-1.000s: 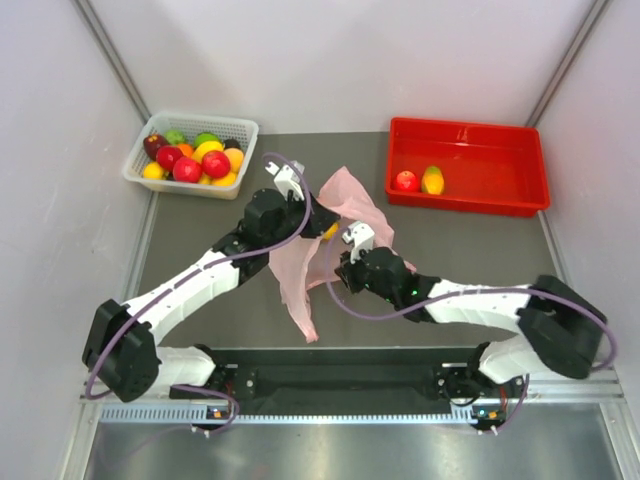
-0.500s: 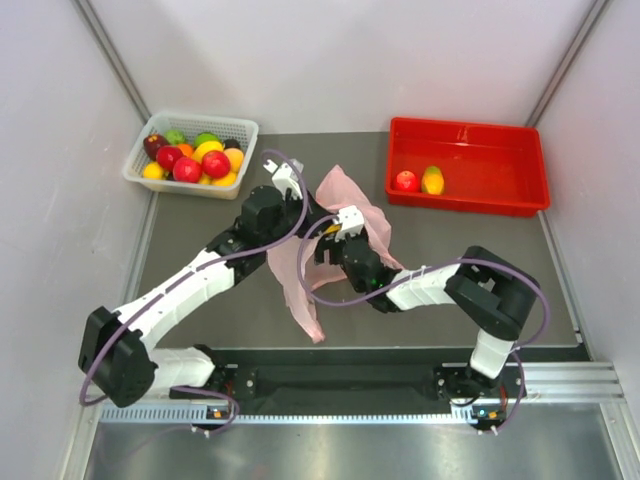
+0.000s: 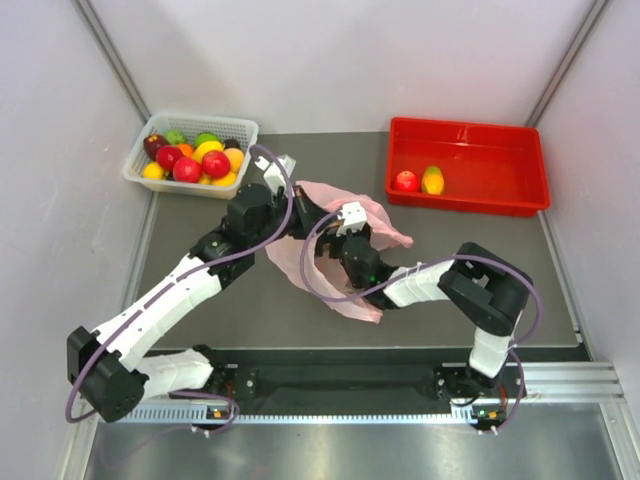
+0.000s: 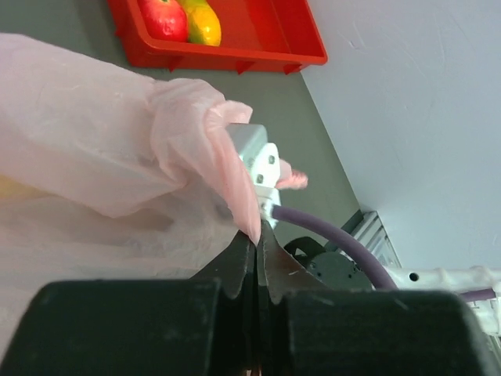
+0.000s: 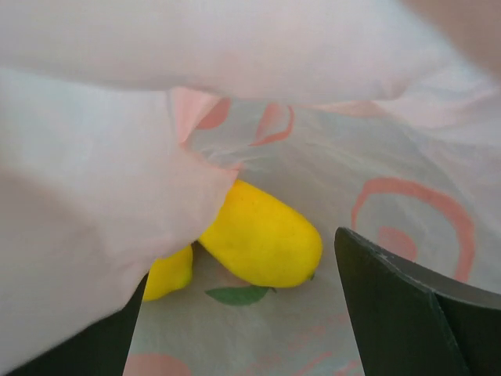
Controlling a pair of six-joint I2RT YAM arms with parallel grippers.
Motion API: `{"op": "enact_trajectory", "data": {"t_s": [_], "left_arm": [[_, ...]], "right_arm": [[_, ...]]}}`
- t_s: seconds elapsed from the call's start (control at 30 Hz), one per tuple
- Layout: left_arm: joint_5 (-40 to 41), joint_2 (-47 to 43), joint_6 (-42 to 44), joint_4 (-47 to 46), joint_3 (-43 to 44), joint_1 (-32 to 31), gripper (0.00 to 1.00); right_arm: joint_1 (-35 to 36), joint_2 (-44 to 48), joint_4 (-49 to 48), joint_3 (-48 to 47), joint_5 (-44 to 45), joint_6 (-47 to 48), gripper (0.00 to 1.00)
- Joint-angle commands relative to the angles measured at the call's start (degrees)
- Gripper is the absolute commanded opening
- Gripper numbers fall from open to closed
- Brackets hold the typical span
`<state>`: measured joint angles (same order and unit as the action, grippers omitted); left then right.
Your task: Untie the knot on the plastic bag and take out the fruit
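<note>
The pink plastic bag (image 3: 352, 302) lies spread open in the middle of the table. My left gripper (image 3: 303, 208) is shut on a fold of its film (image 4: 257, 235) and holds that edge up. Inside the bag's mouth my right gripper (image 3: 330, 240) stands open, its dark fingers (image 5: 415, 305) on either side of the fruit: a yellow oval one (image 5: 262, 235) and a smaller yellow one (image 5: 168, 274) half under the film. They lie on the bag's floor between the fingers, untouched. The knot does not show.
The red tray (image 3: 490, 165) at the back right holds a red apple (image 3: 406, 181) and a mango (image 3: 433, 180). At the back left a white basket (image 3: 200, 118) is full of several mixed fruits. The right arm's wrist (image 4: 254, 153) is close beside my left gripper.
The right gripper has opened wide and pushed into the bag's mouth. The left gripper has lifted the bag's edge a little, spreading the bag lower and wider.
</note>
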<state>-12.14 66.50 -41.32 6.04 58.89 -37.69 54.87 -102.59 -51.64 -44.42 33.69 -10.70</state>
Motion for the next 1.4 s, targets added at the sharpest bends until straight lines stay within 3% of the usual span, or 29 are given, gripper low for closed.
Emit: {"op": "enact_trajectory", "data": {"t_s": [0.0, 0.3, 0.67, 0.73, 0.8, 0.83, 1.03, 1.17, 1.27, 1.33, 1.37], "left_arm": [[0.27, -1.90, 1.33, -1.21, 0.70, -1.16, 0.00], [5.98, -2.60, 4.23, 0.20, -5.10, -1.07, 0.00], [6.96, -2.34, 5.11, -2.26, -11.87, -0.98, 0.00], [7.04, -2.08, 5.29, -2.44, -12.31, -0.89, 0.00], [6.87, -2.16, 5.29, -2.27, -12.75, -0.72, 0.00], [6.87, -2.34, 5.29, -2.26, -13.27, -0.72, 0.00], [7.31, -4.09, 5.63, -1.65, -13.72, -0.80, 0.00], [11.51, -5.24, 6.25, 0.10, -13.63, -0.72, 0.00], [16.97, -7.95, 6.51, 0.55, -13.72, -0.80, 0.02], [20.99, -9.01, 7.30, 1.60, -12.93, -0.80, 0.19], [22.67, -9.72, 7.83, 2.91, -12.67, -0.80, 0.38]], "right_arm": [[-0.73, -3.22, 7.51, -3.82, -4.59, -1.07, 0.97], [-3.37, -9.29, 12.42, -10.50, -10.58, -1.87, 1.00], [-7.14, -17.55, 16.92, -20.52, -14.96, -2.75, 0.99], [-8.20, -18.09, 17.88, -21.75, -16.89, -3.36, 0.92], [-8.64, -16.51, 17.89, -20.62, -19.01, -4.15, 0.77], [-8.73, -15.55, 15.97, -17.05, -19.71, -4.50, 0.67], [-8.21, -3.87, 3.66, -0.17, -24.98, -6.44, 0.32], [-7.24, 2.38, 0.84, 6.88, -29.55, -7.23, 0.28], [-6.97, 7.47, -0.04, 11.28, -30.70, -8.37, 0.00], [-6.97, 9.15, 0.48, 13.73, -31.75, -8.98, 0.04], [-6.97, 10.55, 0.48, 14.36, -33.50, -9.16, 0.16]]}}
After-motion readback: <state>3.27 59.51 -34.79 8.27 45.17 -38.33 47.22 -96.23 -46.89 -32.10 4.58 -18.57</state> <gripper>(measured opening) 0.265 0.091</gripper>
